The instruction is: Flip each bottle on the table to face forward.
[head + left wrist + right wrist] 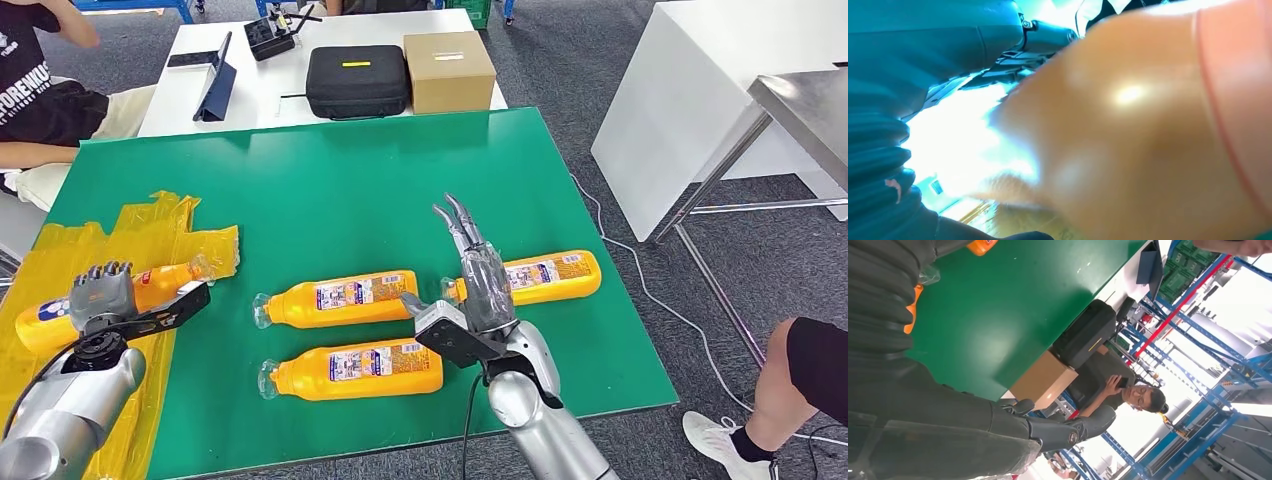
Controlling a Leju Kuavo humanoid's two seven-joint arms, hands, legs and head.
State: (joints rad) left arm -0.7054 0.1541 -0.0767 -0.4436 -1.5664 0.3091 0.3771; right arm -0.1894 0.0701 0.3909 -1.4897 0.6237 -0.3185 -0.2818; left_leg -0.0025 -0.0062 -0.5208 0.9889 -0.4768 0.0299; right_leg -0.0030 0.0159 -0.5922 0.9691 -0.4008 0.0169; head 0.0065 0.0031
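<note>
Four orange bottles lie on their sides on the green table (350,190). My left hand (100,293) hovers over the far-left bottle (165,280), which rests on a yellow plastic sheet (150,225); up close that bottle (1148,125) is a blurred orange mass by the hand (923,50). Two bottles lie in the middle, one (340,298) behind the other (355,370), labels up. My right hand (478,280) hovers open over the neck end of the right bottle (550,275), its fingers (1073,427) stretched out and holding nothing.
Behind the green table a white table holds a black case (357,80), a cardboard box (449,70) and a tablet stand (215,85). A person (40,90) sits at the far left. A steel table (810,100) and a person's leg (800,380) are on the right.
</note>
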